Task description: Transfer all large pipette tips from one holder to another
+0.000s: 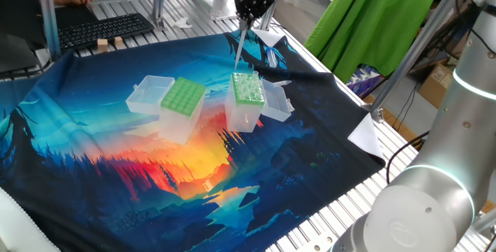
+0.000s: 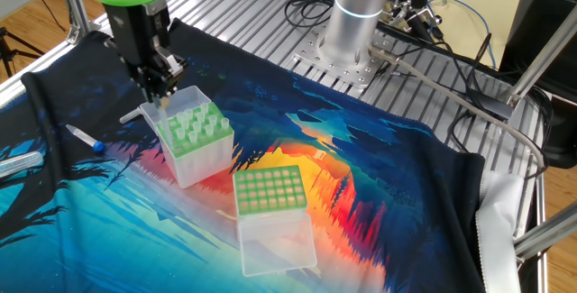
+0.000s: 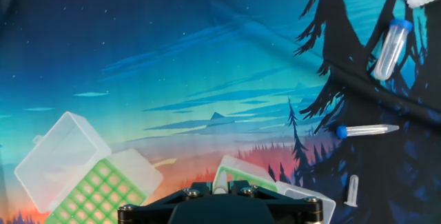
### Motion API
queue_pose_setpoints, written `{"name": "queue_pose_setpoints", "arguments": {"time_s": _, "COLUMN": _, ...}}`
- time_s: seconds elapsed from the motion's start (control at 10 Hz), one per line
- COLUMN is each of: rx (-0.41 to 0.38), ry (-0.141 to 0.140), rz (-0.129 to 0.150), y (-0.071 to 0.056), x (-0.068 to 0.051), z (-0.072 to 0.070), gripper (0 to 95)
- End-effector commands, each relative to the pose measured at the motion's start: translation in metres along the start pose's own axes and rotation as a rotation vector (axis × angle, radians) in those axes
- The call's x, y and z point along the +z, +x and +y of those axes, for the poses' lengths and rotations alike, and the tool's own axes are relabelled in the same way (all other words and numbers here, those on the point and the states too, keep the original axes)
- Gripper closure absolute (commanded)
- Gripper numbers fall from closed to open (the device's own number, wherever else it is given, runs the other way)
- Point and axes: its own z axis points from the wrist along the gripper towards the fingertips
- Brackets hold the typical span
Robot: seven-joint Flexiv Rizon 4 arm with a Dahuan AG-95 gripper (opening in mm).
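Hand view shows blue-capped tubes, fixed views show gripper pinching tip

— What lies around your work area? You have a printed cloth of a sunset and dark pines spread over the slatted metal table, with a black keyboard at its far edge and green fabric draped beyond.

— And the small items? You can see a blue-capped tube and a slimmer blue-capped tube lying apart on the cloth, with a tiny clear vial near them.
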Motion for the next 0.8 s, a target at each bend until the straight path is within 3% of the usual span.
{"name": "queue_pose_setpoints", "arguments": {"time_s": 0.1, "rx": -0.005, "ry": 0.001, "rz": -0.008, "y": 0.0040, "x": 0.0026, "z": -0.0015, "gripper": 95.0}}
{"name": "queue_pose_setpoints", "arguments": {"time_s": 0.5, "rx": -0.002, "ry": 0.001, "rz": -0.018, "y": 0.0101, "x": 0.0083, "z": -0.0019, "gripper": 95.0}}
{"name": "queue_pose_setpoints", "arguments": {"time_s": 0.8, "rx": 0.001, "ry": 0.001, "rz": -0.016, "y": 0.0129, "x": 0.0046, "z": -0.0036, "gripper": 95.0}}
